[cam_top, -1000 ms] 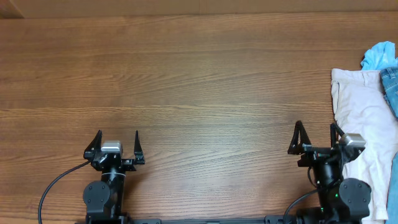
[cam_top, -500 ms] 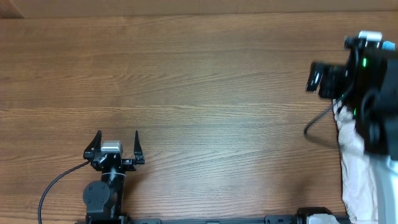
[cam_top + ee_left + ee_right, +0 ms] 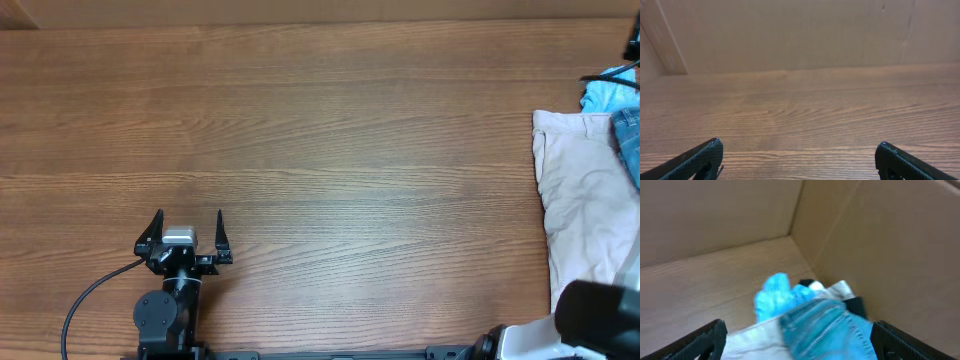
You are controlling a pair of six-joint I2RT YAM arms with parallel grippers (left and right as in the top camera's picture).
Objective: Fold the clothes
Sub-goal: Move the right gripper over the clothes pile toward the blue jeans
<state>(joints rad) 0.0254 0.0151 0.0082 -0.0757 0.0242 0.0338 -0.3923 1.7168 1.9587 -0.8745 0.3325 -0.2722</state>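
Both spread wide: left gripper [image 3: 189, 215] at wood table's [image 3: 330, 150] front edge, right gripper [image 3: 798, 326] over jeans [image 3: 825, 330] by the tan corner walls [image 3: 865, 240].

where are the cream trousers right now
In the overhead view the cream trousers lie at the right edge of the table, with the light blue jeans overlapping their far right corner.

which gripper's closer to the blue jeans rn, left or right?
Right. The right gripper hovers open over the jeans, seen right beneath it in its wrist view. The left gripper sits open far across the table, at its near left, with no clothing by it.
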